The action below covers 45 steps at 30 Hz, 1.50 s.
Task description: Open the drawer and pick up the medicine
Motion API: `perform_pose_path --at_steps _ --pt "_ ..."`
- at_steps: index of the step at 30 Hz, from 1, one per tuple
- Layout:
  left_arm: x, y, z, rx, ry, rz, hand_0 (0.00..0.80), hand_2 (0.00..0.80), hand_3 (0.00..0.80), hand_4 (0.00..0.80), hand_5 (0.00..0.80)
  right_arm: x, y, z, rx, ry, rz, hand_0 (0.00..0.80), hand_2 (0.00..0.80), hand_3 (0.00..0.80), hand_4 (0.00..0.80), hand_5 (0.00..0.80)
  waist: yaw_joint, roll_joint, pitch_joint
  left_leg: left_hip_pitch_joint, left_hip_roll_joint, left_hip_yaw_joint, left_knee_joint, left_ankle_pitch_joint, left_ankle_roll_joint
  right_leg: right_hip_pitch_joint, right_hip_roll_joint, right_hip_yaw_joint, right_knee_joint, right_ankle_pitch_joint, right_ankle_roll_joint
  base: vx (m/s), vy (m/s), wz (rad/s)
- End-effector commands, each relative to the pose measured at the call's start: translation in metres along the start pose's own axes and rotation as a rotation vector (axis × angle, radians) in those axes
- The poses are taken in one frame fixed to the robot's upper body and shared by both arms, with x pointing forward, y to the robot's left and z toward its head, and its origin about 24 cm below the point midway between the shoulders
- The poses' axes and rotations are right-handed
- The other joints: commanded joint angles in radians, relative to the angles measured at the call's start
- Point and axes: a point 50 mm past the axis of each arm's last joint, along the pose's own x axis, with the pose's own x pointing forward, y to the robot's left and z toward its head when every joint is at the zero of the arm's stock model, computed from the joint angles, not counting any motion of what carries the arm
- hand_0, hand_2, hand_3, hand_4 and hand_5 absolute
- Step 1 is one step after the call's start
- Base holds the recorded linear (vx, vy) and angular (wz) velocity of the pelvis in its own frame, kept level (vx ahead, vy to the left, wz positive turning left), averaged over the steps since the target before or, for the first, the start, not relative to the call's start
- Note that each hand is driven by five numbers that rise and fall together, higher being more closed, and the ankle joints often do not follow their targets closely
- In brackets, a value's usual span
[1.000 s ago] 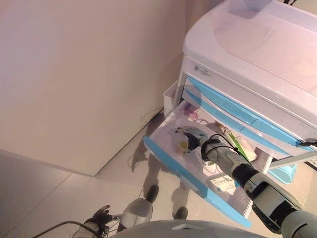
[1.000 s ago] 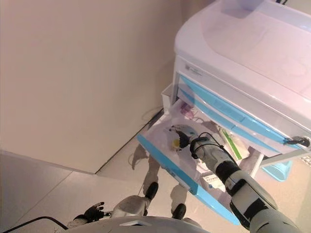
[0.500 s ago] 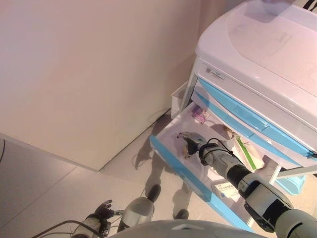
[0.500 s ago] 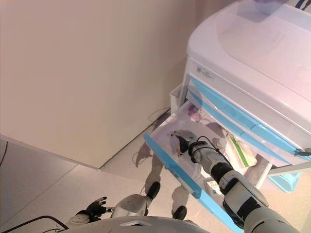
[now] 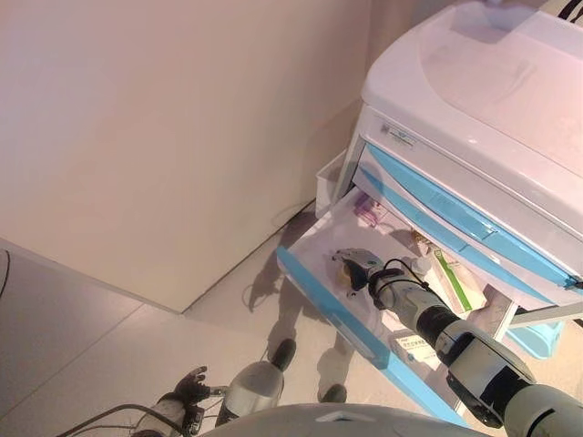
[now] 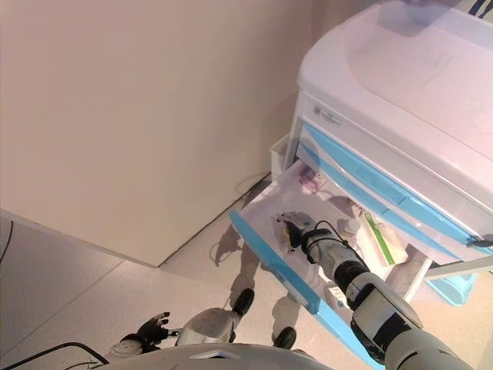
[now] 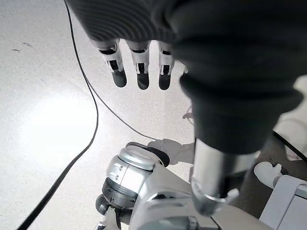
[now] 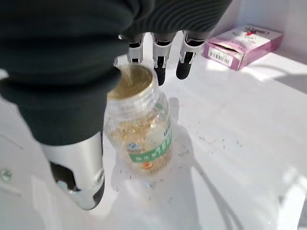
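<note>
While the drawer stood pulled out, the right hand hung over a clear medicine bottle with a green-banded label, unreadable, fingers straight, not grasping; the left hand hung relaxed.

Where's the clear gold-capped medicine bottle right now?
The clear medicine bottle stands upright on the open blue-fronted drawer's white floor, between the right hand's fingers and thumb, ungripped; a pink box lies beyond.

The two eye views look down from the head, a little apart, and both show the open drawer and the cabinet. The right wrist view looks very near into this drawer. The left wrist view faces the floor.
</note>
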Motion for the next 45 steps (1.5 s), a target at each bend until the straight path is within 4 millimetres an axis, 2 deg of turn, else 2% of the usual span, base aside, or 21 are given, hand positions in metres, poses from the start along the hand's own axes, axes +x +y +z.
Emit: perform_pose_path --at_steps 1,23,34,35,36,37,38,40,45 --pt "0.0 0.005 0.0 0.078 0.002 -0.002 0.0 0.0 0.0 0.0 0.0 0.004 -0.02 0.007 -0.068 -0.038 -0.083 0.0 0.0 0.0 0.0 0.0 0.015 -0.005 -0.006 -0.005 -0.019 0.003 0.042 -0.115 -0.006 -0.022 -0.031 0.007 0.121 -0.06 0.02 0.0 0.0 0.0" --pt "0.0 0.002 0.0 0.095 -0.005 -0.013 0.0 0.0 0.0 0.0 0.0 0.001 -0.015 -0.005 -0.078 0.045 -0.135 0.0 0.0 0.0 0.0 0.0 0.017 0.004 0.001 -0.006 -0.021 -0.006 0.042 -0.112 -0.004 -0.024 -0.031 0.004 0.127 -0.062 0.021 0.0 0.0 0.0" --pt "0.0 0.002 0.001 0.097 -0.012 -0.019 0.0 0.0 0.0 0.0 0.0 0.002 -0.015 -0.004 -0.079 0.039 -0.133 0.0 0.0 0.0 0.0 0.0 0.019 0.012 0.006 -0.01 -0.026 -0.011 0.049 -0.112 -0.002 -0.026 -0.034 0.0 0.133 -0.065 0.02 0.0 0.0 0.0" --pt "0.0 0.002 0.002 0.096 -0.013 -0.019 0.0 0.0 0.0 0.0 0.0 0.002 -0.014 -0.003 -0.081 0.037 -0.128 0.104 0.104 0.104 0.104 0.104 0.019 0.012 0.006 -0.011 -0.026 -0.012 0.049 -0.112 -0.002 -0.026 -0.034 0.001 0.134 -0.065 0.02 0.0 0.0 0.0" --pt "0.0 0.001 0.002 0.097 -0.013 -0.019 0.0 0.0 0.0 0.0 0.0 0.002 -0.014 -0.003 -0.086 0.035 -0.125 0.389 0.389 0.389 0.389 0.389 0.019 0.012 0.006 -0.011 -0.026 -0.013 0.049 -0.112 -0.002 -0.026 -0.034 0.001 0.133 -0.065 0.019 0.0 0.0 0.0" --pt "0.0 0.001 0.002 0.098 -0.014 -0.019 0.0 0.0 0.0 0.0 0.0 0.002 -0.013 -0.002 -0.086 0.034 -0.123 0.558 0.558 0.558 0.558 0.558 0.02 0.012 0.007 -0.01 -0.026 -0.013 0.049 -0.112 -0.001 -0.025 -0.034 0.0 0.134 -0.066 0.019 0.0 0.0 0.0" --pt "0.0 0.002 0.001 0.099 -0.014 -0.019 0.0 0.0 0.0 0.0 0.0 0.002 -0.012 -0.002 -0.083 0.034 -0.12 0.615 0.615 0.615 0.615 0.615 0.021 0.012 0.007 -0.009 -0.026 -0.014 0.049 -0.113 -0.002 -0.025 -0.034 -0.001 0.135 -0.067 0.019 0.0 0.0 0.0" --pt "0.0 0.001 0.001 0.102 -0.013 -0.019 0.0 0.0 0.0 0.0 0.0 0.002 -0.011 -0.002 -0.084 0.033 -0.116 0.784 0.784 0.784 0.784 0.784 0.022 0.012 0.008 -0.009 -0.026 -0.014 0.049 -0.113 -0.002 -0.023 -0.035 -0.002 0.135 -0.067 0.019 0.0 0.0 0.0" --pt "-0.001 0.002 0.0 0.106 -0.013 -0.019 0.0 0.0 0.0 0.0 0.0 0.001 -0.01 -0.003 -0.083 0.031 -0.117 0.8 0.8 0.8 0.8 0.8 0.024 0.009 0.01 -0.012 -0.027 -0.014 0.052 -0.113 -0.001 -0.025 -0.036 -0.003 0.136 -0.065 0.021 0.0 0.0 0.0"
